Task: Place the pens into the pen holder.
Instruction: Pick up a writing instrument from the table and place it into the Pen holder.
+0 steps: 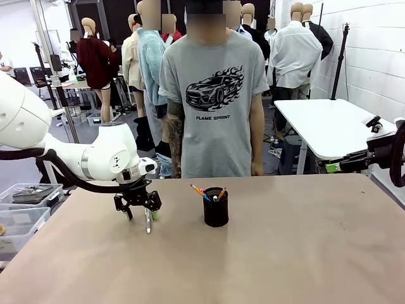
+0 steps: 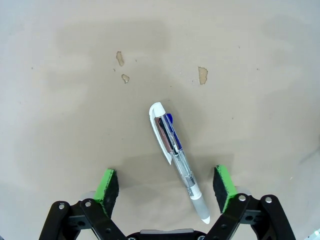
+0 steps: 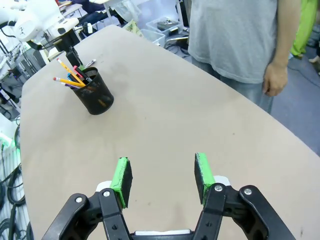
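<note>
Straddling the silver-white pen [image 2: 176, 160] on the table [image 2: 75, 100], the left gripper [image 2: 166, 182] stands open, pads apparently clear of it. Right gripper [image 3: 162, 177] is partly open; the pen holder [image 1: 216, 208], mid-table, contains other pens [image 3: 69, 82].

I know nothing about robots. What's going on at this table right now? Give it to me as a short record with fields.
table: tan, a few chipped spots
holder: black mesh cup, upright, near the middle
contents: pencils and pens leaning out of the holder
loose pen: white and clear, lying flat on the table
left end effector: open, straddling the loose pen, pads apart from it
right end effector: open, empty, above the table
person: standing at the far edge
</note>
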You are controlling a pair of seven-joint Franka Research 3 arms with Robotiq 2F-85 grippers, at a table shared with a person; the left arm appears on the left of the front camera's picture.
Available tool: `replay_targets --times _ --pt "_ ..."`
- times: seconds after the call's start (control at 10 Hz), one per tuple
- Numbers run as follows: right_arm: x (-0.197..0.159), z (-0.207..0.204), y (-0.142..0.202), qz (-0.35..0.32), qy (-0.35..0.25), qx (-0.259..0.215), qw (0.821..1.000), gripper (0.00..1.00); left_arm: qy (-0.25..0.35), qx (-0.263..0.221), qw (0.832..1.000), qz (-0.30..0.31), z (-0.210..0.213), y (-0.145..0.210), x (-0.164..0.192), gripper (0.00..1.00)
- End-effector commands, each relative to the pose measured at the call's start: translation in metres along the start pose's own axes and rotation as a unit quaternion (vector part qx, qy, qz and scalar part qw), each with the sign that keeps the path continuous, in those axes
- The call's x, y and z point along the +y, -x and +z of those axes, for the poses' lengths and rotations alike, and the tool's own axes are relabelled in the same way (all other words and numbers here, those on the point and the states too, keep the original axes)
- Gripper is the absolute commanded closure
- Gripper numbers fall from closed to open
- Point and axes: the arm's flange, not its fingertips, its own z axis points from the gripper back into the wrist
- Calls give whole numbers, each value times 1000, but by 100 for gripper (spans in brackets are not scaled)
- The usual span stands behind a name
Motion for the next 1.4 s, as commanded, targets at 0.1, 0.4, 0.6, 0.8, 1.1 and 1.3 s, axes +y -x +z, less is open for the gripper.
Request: replay_targets --times 0.1,0.4,0.6,0.8,1.1,1.3 --pt "1 -2 -1 -2 2 7 1000 36 7 16 1000 -17 0 -4 1 50" --pt "1 -2 -1 -2 2 7 1000 36 10 23 1000 -16 0 -3 2 100" --pt "1 -2 -1 -2 2 7 1000 36 -5 36 999 -22 1 -3 0 100" --pt "1 -2 -1 -2 2 7 1000 36 -6 36 999 -28 3 -1 -2 100" --pt "1 -2 -1 -2 2 7 1000 36 -54 30 998 -32 9 5 -4 100" --pt "1 -2 -1 -2 2 7 1000 36 -64 -3 995 -81 27 25 -6 100"
